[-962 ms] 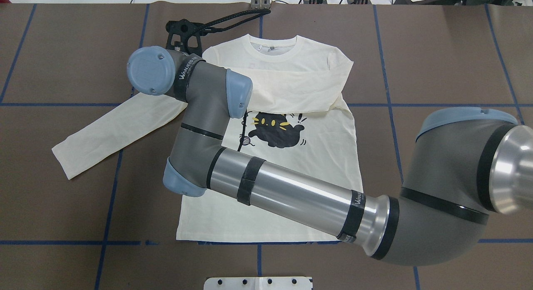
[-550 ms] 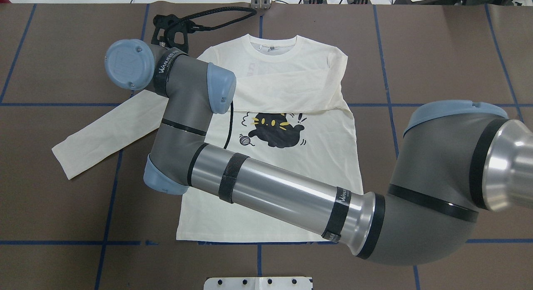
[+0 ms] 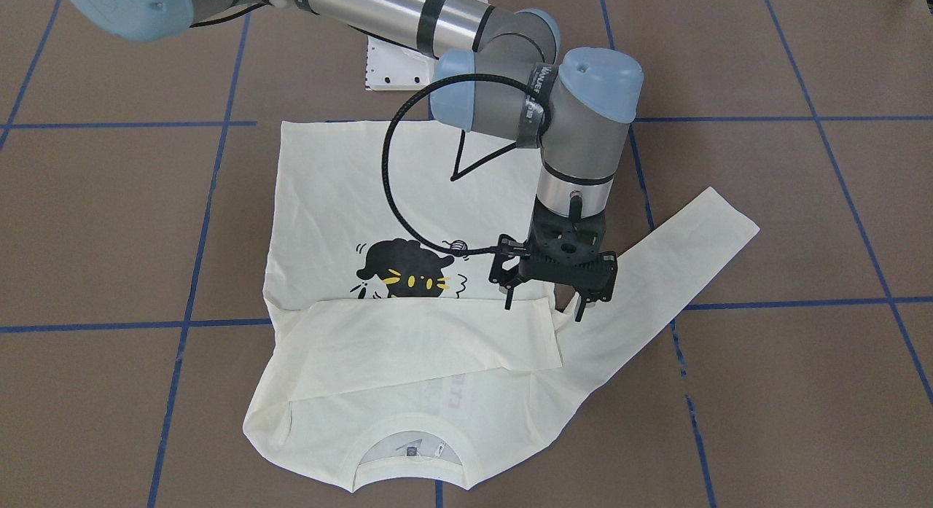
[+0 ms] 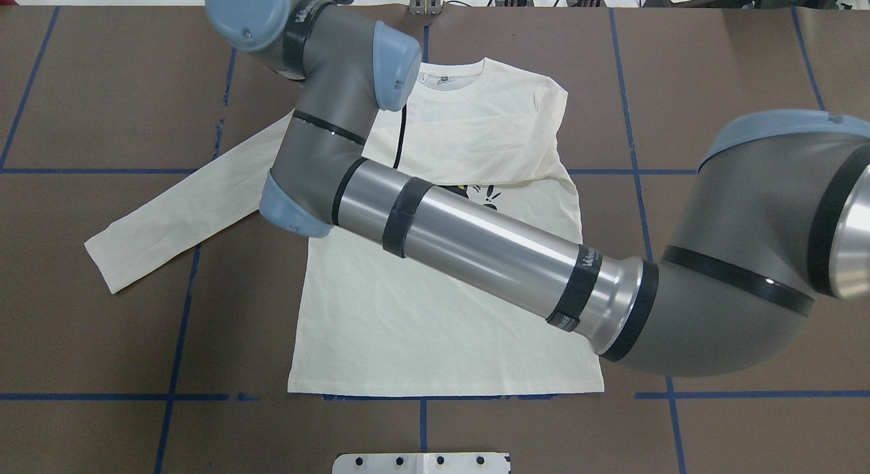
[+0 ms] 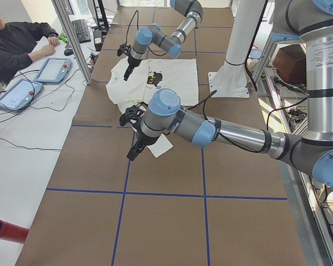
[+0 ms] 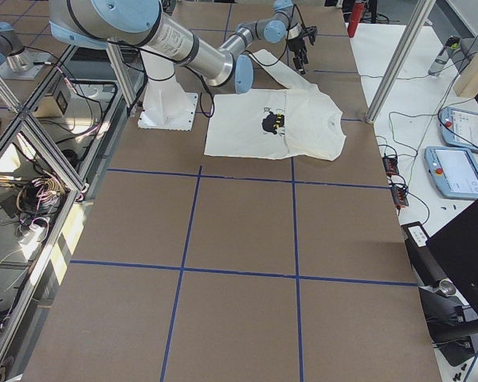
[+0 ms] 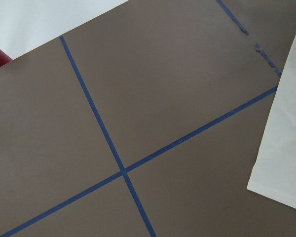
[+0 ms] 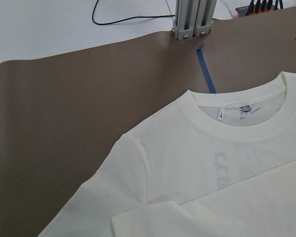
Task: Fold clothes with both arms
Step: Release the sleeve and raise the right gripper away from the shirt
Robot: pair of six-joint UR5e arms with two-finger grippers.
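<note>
Shirt (image 3: pixel 328 194) lies flat on table (image 3: pixel 765 391), right gripper (image 3: pixel 544 312) spread-fingered over it.

overhead faces front view, both sharing the shirt (image 4: pixel 442 324), wrists close

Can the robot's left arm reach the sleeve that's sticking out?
Probably yes. The left hand hangs close to the end of the sleeve, with bare table between them, and the right arm is by the shoulder.
</note>
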